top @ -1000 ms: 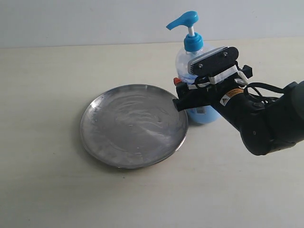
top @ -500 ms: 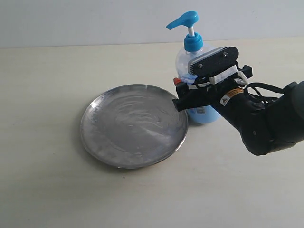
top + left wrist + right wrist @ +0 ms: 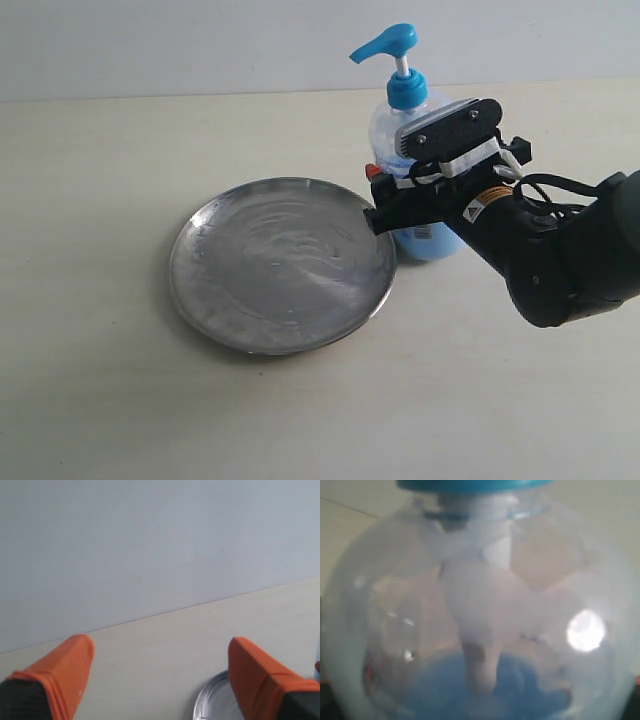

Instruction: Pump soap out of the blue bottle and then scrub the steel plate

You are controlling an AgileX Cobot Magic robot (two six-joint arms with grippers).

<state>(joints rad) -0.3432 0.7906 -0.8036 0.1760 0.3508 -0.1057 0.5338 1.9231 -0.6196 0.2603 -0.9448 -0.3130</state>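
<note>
exterior high over steel plate, left wrist high and level, its rim just in view, right seemingly against bottle

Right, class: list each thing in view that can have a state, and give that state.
blue bottle: upright, pump head raised, part full of soap
steel plate: lying flat, surface streaked
right gripper: closed around the blue bottle's body
left gripper: open, empty

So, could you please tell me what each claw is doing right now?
Left claw: open, empty.
Right claw: closed on the blue bottle.
</note>
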